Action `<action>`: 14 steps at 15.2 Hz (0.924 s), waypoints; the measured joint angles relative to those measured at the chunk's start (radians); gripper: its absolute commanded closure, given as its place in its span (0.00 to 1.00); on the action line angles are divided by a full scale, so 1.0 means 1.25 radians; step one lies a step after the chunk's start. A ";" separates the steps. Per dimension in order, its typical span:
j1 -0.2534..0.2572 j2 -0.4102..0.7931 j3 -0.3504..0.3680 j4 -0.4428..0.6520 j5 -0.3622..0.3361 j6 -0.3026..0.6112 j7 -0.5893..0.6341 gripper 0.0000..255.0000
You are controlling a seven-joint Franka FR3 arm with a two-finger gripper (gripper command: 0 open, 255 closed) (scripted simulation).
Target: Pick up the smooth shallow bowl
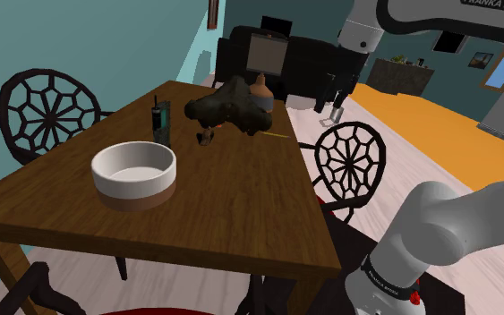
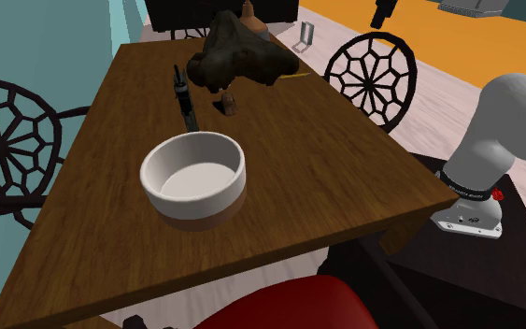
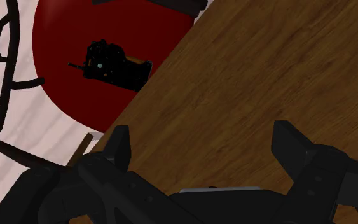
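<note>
- White shallow bowl (image 1: pixel 133 183) with a brownish base band stands upright on the wooden counter (image 1: pixel 241 192), toward the shoulder view's left and near the front edge.
- In the second exterior view the bowl (image 2: pixel 195 200) is near the front edge of the counter (image 2: pixel 335 159); nothing is inside it or touching it.
- Gripper (image 3: pixel 203 153) is open in the wrist view: its two black fingers (image 3: pixel 117 149) stand wide apart with bare wood between them, holding nothing.
- Gripper hangs over the counter (image 3: pixel 266 76) close to its edge, and the bowl is not between the fingers.
- Past that edge is a round red chair seat (image 3: pixel 56 70) with a small black object (image 3: pixel 115 63) lying on it; cannot tell what it is.
- Big dark lumpy object (image 1: pixel 232 109) sits at the far end of the counter, well apart from the bowl; also seen from the other side (image 2: pixel 242 56).
- Slim dark upright item (image 1: pixel 160 121) stands between the bowl and the lump, apart from both.
- Small brown piece (image 1: pixel 207 137) sits just beside the lump, on the bowl's side.
- Black chairs with web-pattern backs stand on both long sides of the counter (image 1: pixel 353 161) (image 1: pixel 44 112).
- White arm (image 1: pixel 447 224) rises at the shoulder view's lower right, off the counter.
</note>
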 measured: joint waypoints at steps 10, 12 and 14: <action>0.038 0.128 0.109 0.030 0.064 0.084 0.135 0.00; 0.045 0.164 0.133 0.040 0.074 0.108 0.166 0.00; 0.051 0.208 0.158 0.064 0.082 0.126 0.198 0.00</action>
